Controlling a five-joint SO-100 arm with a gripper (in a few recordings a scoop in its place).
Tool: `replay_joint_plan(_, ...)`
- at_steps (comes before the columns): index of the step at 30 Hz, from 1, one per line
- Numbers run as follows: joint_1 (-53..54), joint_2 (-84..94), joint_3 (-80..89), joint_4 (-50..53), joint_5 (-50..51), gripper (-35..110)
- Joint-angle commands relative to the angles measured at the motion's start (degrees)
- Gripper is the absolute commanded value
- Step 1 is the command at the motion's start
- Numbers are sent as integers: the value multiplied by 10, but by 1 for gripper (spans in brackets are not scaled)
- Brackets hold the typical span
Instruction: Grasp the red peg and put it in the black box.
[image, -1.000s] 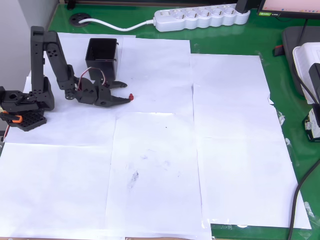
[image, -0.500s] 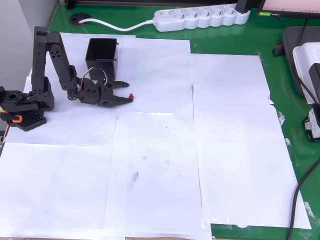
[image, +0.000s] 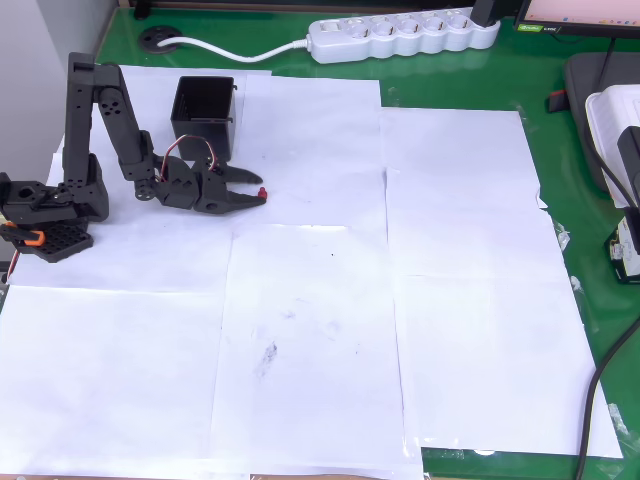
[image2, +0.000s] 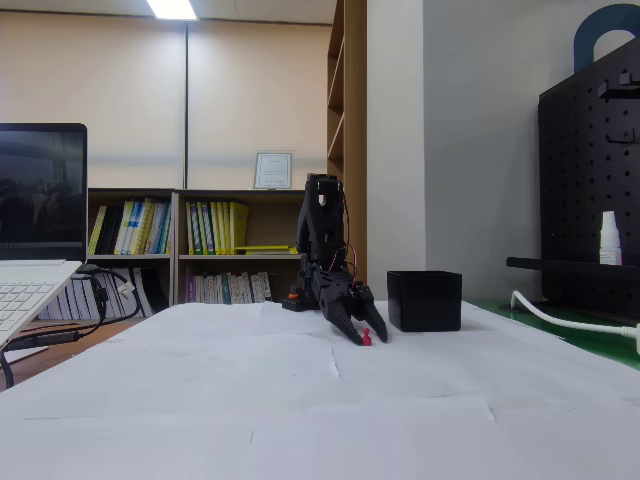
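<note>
Red peg (image: 262, 191) at the very tips of the black fingers (image: 253, 187) in the overhead view, jaws narrowed around it, low over the white paper on the desk (image: 470, 300). Black box (image: 205, 111) just behind the arm, seemingly empty.

From the fixed view, fingers (image2: 367, 331) angled down, peg (image2: 366, 340) at or barely off the paper, box (image2: 425, 300) close to the right. Grasp apparently made; lift, carry and drop into the box not yet done.

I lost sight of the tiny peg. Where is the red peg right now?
In the overhead view the red peg sits on the white paper at the pincer tips, upper left, just below and right of the black box.
</note>
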Motion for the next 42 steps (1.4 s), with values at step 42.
replay_joint_plan(42, -78, -386, 255, 360, 35, 0)
